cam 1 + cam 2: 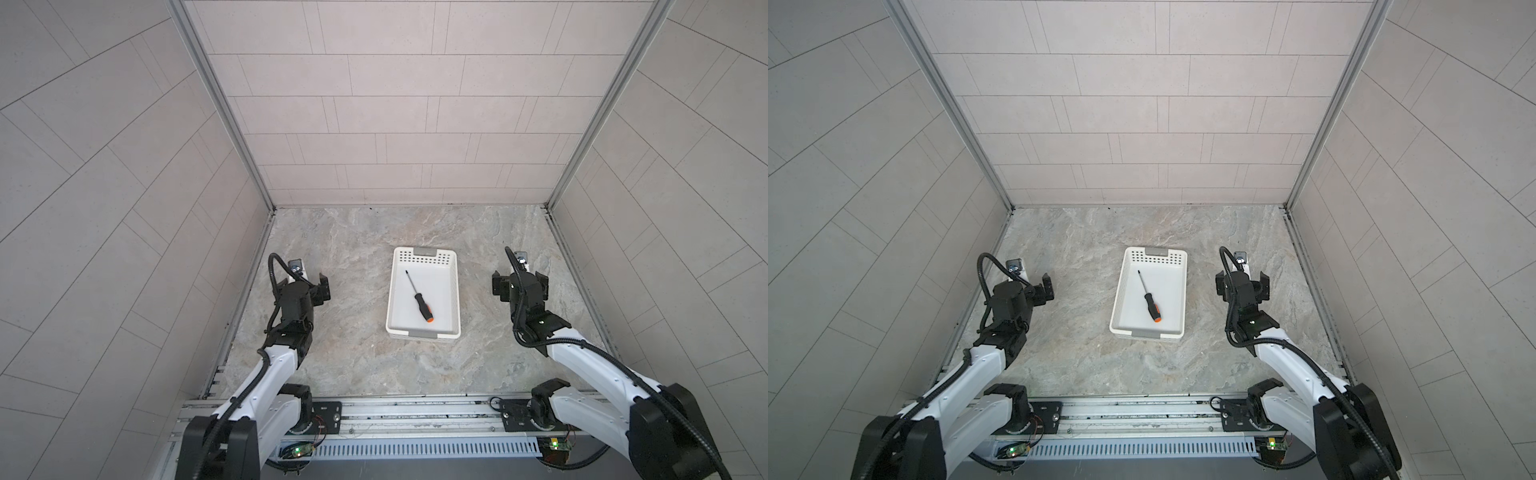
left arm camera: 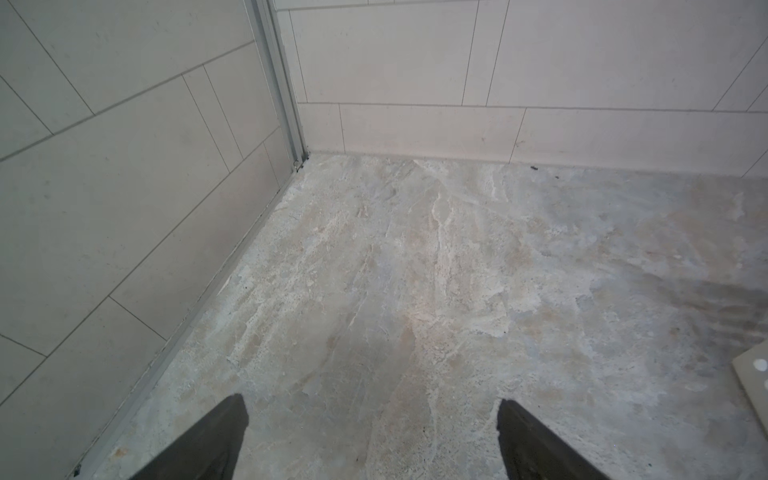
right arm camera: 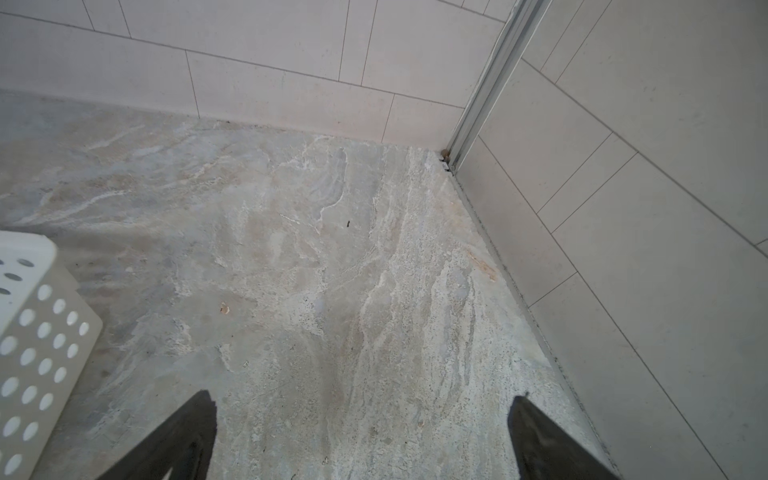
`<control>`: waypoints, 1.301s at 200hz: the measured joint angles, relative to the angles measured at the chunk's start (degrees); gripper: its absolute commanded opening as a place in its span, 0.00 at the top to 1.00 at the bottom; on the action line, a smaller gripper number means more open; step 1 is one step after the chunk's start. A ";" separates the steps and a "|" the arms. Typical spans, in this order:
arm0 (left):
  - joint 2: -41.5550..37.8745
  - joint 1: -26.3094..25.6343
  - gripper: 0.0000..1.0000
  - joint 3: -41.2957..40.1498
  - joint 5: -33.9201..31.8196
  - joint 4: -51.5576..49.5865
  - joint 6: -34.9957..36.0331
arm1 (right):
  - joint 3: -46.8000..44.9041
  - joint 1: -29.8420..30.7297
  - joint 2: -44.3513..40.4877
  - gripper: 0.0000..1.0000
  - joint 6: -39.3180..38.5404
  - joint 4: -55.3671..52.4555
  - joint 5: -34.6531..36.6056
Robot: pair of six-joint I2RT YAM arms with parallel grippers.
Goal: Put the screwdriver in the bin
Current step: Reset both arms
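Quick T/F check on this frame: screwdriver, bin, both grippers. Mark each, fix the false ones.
1. The screwdriver lies inside the bin. True.
2. Its orange cap points at the bin's perforated end wall. False: the tip points that way; the cap lies toward the opposite end.
3. The right gripper is holding the screwdriver. False: it is open and empty, beside the bin.
4. The left gripper is open, nothing between its jaws. True.

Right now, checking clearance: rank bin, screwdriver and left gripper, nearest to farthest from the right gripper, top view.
1. bin, just beside the right gripper.
2. screwdriver, lying inside the bin.
3. left gripper, across the bin, far side.
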 measured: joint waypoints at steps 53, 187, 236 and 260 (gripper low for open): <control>17.73 -0.35 0.00 1.22 -1.79 9.60 0.28 | -2.08 -4.70 14.01 0.00 -2.14 13.51 -3.78; 31.15 -0.76 0.00 6.82 -6.93 19.02 0.74 | -0.20 -11.43 25.42 0.00 -1.05 25.38 -10.12; 31.15 -0.76 0.00 6.82 -7.19 18.97 0.74 | -0.20 -11.52 25.42 0.00 -1.05 25.55 -10.23; 31.15 -0.76 0.00 6.82 -7.17 18.97 0.74 | -0.20 -11.52 25.42 0.00 -1.07 25.57 -10.23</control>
